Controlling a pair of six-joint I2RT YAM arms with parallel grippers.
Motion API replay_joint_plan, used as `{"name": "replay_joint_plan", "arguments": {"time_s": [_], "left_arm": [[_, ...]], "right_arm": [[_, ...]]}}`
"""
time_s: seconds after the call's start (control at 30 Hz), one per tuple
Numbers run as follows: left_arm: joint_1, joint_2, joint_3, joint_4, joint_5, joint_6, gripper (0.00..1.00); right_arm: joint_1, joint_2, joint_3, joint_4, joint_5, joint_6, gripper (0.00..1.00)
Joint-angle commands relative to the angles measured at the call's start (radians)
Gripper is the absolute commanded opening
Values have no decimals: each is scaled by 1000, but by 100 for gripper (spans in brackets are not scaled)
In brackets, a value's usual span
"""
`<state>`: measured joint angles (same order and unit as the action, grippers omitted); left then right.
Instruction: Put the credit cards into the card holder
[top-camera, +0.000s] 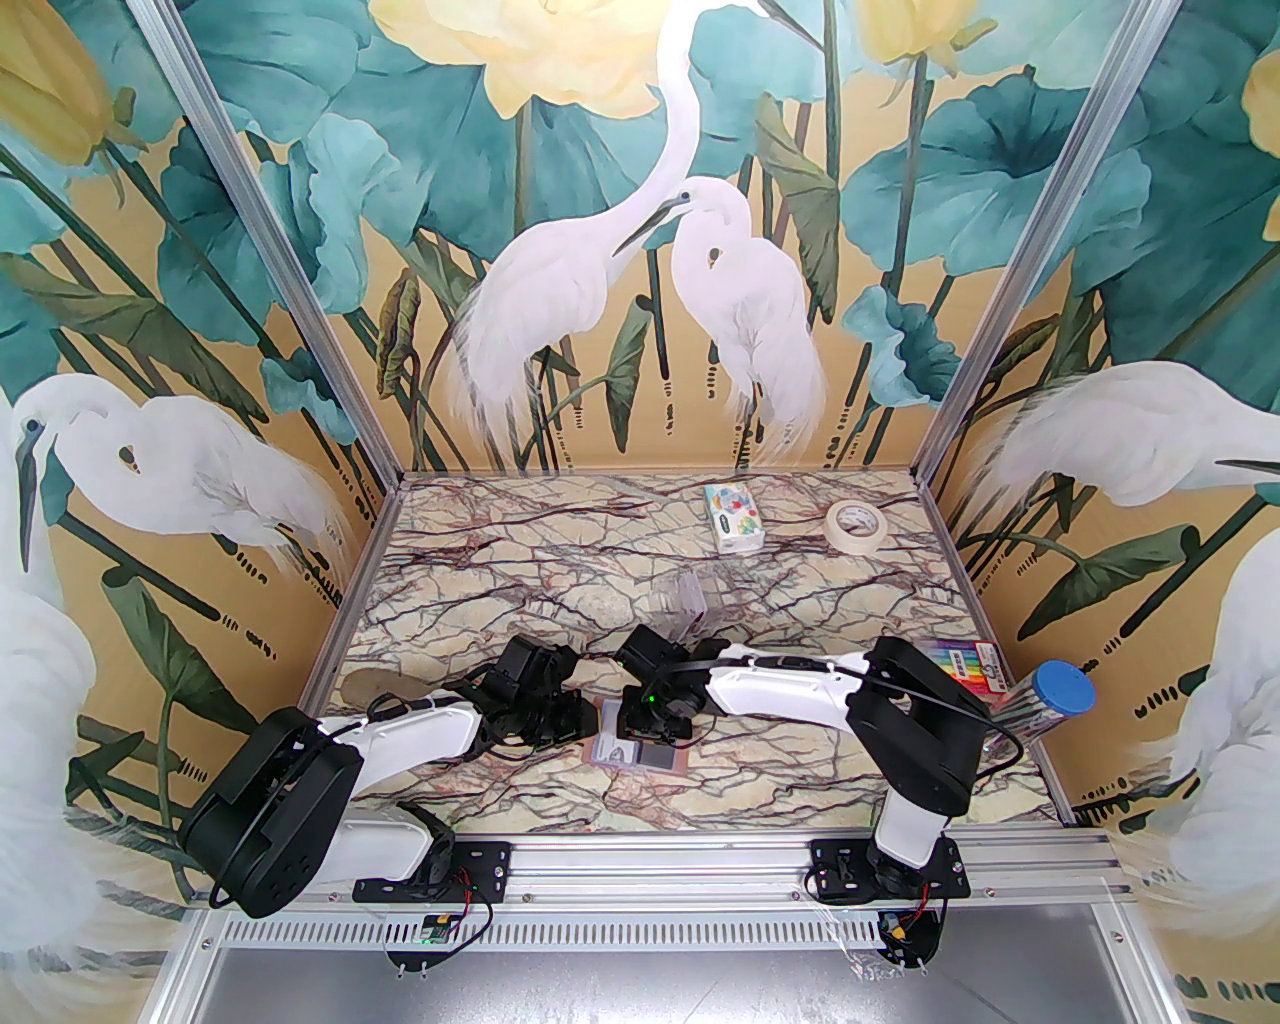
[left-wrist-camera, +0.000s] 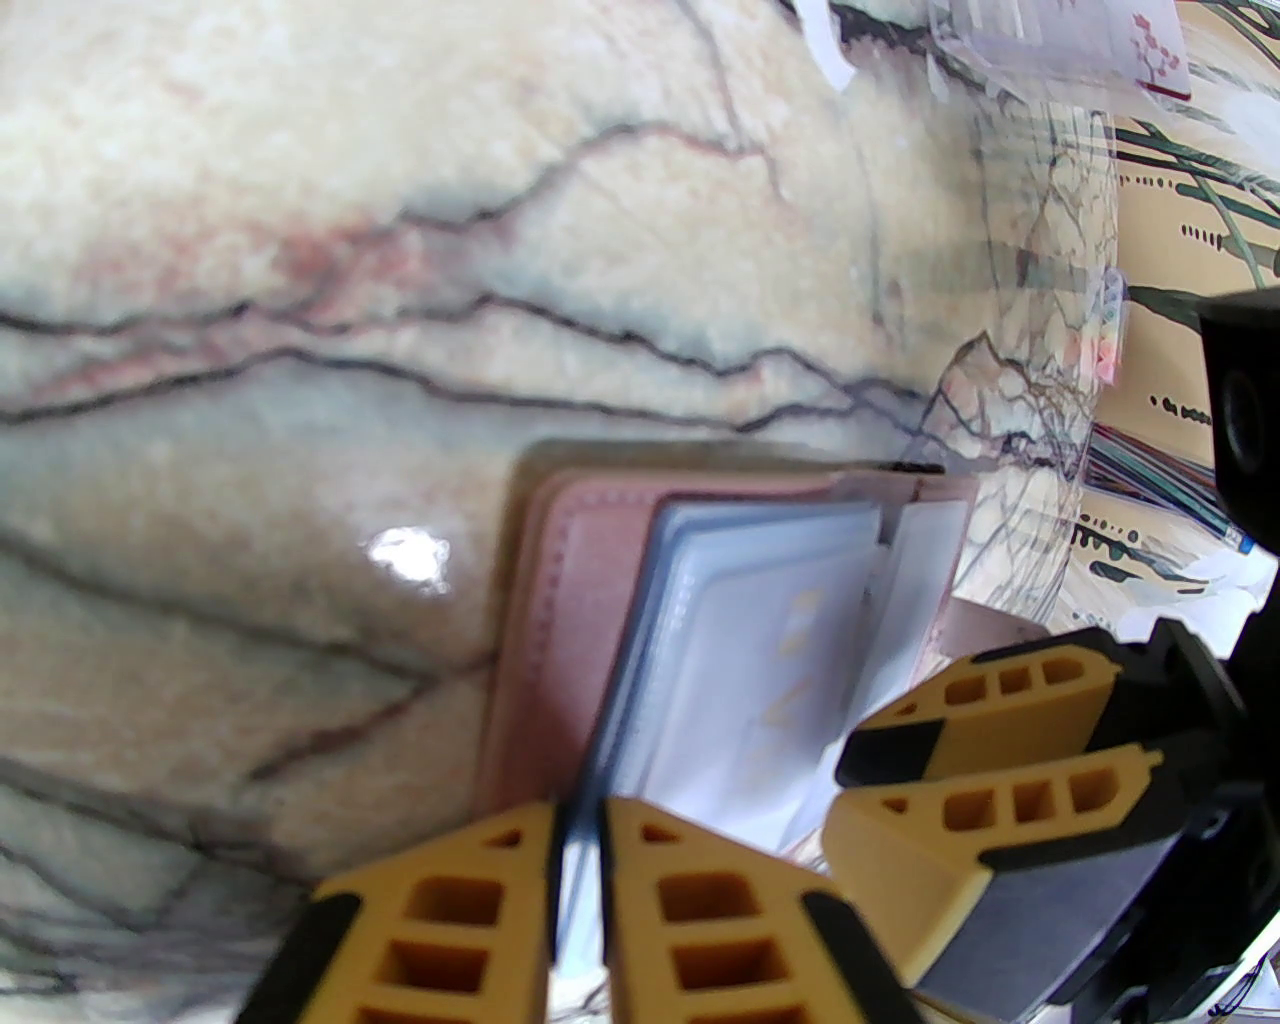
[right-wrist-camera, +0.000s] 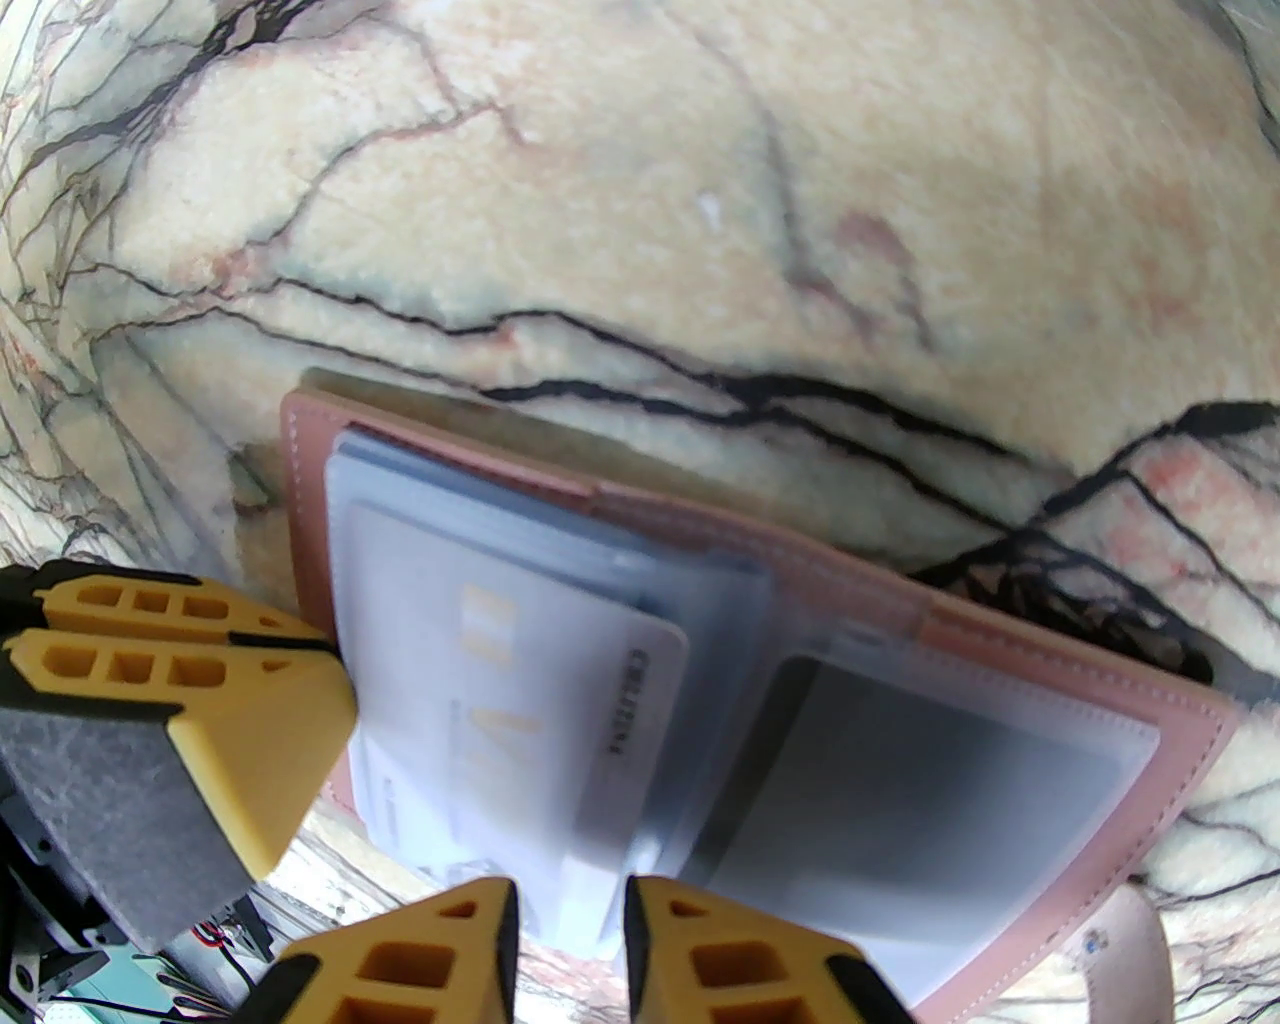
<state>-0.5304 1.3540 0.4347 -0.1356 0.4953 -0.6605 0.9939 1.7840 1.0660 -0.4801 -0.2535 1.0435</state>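
Card holder (right-wrist-camera: 305, 500) lies open on the marble-patterned surface (right-wrist-camera: 700, 200), near the front edge. Left tool (left-wrist-camera: 578, 815) is clenched on one clear sleeve (left-wrist-camera: 760, 560), I judge to hold it open, while right tool (right-wrist-camera: 570, 890) pinches a pale credit card (right-wrist-camera: 520, 680) partly inside. Walls (top-camera: 200, 300) show painted egrets (top-camera: 560, 290) and lotus leaves (top-camera: 960, 170).

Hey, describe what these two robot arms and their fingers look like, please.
Both the left arm and right arm have glossy white shells joined by chunky black housings, with thin black cables alongside. A green light glows at the right wrist. The left gripper and right gripper carry wedge-shaped yellow fingers with rectangular cut-outs, black edging and grey pads.
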Motion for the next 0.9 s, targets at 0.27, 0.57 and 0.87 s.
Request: {"name": "replay_joint_plan", "arguments": {"time_s": [0.27,0.57,0.87], "left_arm": [[-14,13,-24,-39,-38,9,15],[-13,17,-25,-37,-37,10,14],[-13,16,-25,-38,-35,7,15]], "right_arm": [[8,27,22,-11,12,10,24],[12,36,35,-3,2,8,21],[22,44,50,3,-9,7,19]]}}
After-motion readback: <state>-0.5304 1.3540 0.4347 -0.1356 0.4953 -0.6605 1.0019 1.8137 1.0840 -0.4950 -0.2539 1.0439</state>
